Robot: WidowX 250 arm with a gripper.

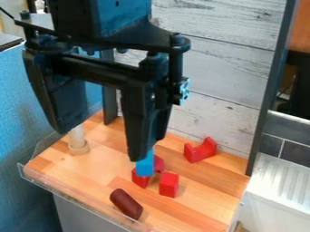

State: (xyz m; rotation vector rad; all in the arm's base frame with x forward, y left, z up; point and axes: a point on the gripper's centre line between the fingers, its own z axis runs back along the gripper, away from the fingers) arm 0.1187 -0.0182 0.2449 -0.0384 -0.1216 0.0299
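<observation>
Camera view: a black two-finger gripper (102, 146) hangs from the upper left over a wooden work surface (100, 170), its jaws spread wide apart. Directly below the tip of the finger on the view's right is a small, bright blue block (145, 166); whether the two touch cannot be told from this angle.

Red pieces cluster around the blue block. One red block (140, 180) shows just below it and partly behind it, and a rounded red piece (159, 164) peeks out on its right. A red cube (169, 185) sits close by, a little nearer the camera and to the right. Toward the back wall, apart from this cluster, lies a red arch-shaped block (200, 150) with a curved hollow.

Nearer the front edge, a dark maroon cylinder (126, 204) lies on its side at a slant. At the left, partly behind the other finger, a pale upright peg (77, 135) rises from a round wooden base (79, 149).

A clear plastic rim (79, 198) runs along the front edge. Behind the surface stands a wall of whitish wood planks (221, 68), with a dark upright post (270, 90) at its right. Blue fabric-like panelling (21, 99) is at the far left, and a white ridged unit (281, 181) at the lower right.
</observation>
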